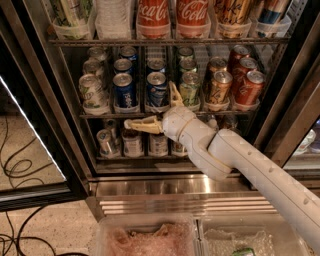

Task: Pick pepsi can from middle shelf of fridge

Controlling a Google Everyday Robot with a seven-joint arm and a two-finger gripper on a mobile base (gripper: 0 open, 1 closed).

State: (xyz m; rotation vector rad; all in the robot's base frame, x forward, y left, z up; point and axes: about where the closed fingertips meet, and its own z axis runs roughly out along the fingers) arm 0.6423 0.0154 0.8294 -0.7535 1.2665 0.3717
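Hovering before the middle shelf, the hand gapes wide by the pepsi can.

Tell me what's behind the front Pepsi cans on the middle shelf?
More blue cans line up behind each pepsi can; only their tops show, labels mostly covered. The gripper, fingers open, hovers in front of the middle shelf.

You have one gripper, fingers spread, at front of middle shelf. On it you count five blue pepsi cans, six green cans, five orange or red cans. Shelf above: two red cola cans.
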